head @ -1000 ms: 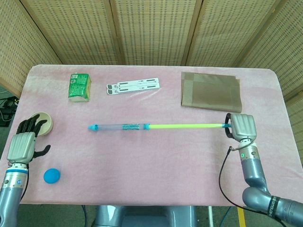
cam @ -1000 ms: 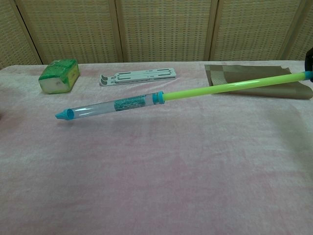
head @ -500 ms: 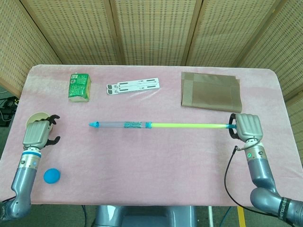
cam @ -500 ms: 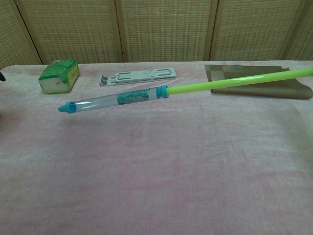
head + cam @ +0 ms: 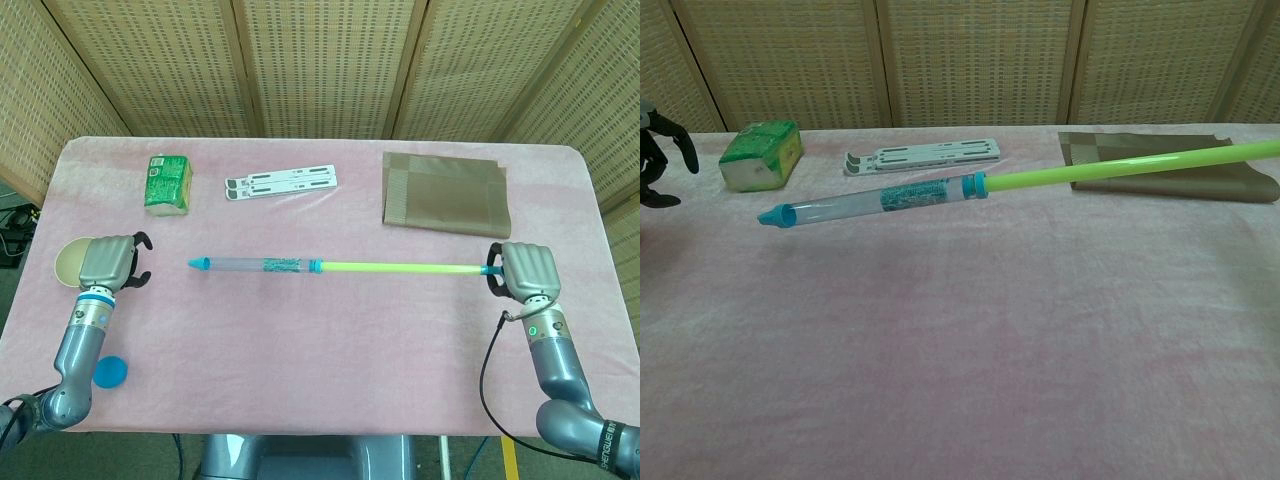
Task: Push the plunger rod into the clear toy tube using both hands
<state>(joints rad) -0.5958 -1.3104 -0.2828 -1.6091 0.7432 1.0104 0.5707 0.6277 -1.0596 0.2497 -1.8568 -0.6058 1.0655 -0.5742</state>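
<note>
The clear toy tube (image 5: pixel 256 265) (image 5: pixel 865 204) with blue end caps hangs level above the pink table, its tip pointing left. The yellow-green plunger rod (image 5: pixel 400 267) (image 5: pixel 1120 169) sticks far out of the tube's right end. My right hand (image 5: pixel 522 271) grips the rod's blue end at the right of the head view; the chest view does not show it. My left hand (image 5: pixel 108 262) hovers with fingers apart and empty, a short way left of the tube's tip. Only its dark fingertips (image 5: pixel 662 150) show at the left edge of the chest view.
A green carton (image 5: pixel 168 183) (image 5: pixel 762 154) and a white folded stand (image 5: pixel 281 182) (image 5: pixel 922 155) lie at the back. A brown cloth (image 5: pixel 445 189) (image 5: pixel 1165 162) lies back right. A tan bowl (image 5: pixel 68 262) sits just left of my left hand, and a blue ball (image 5: pixel 110 371) lies near the front left edge.
My left hand has come down from the front left and moved right, toward the tube's tip. My right hand has shifted slightly right with the rod, and the tube has lifted a little.
</note>
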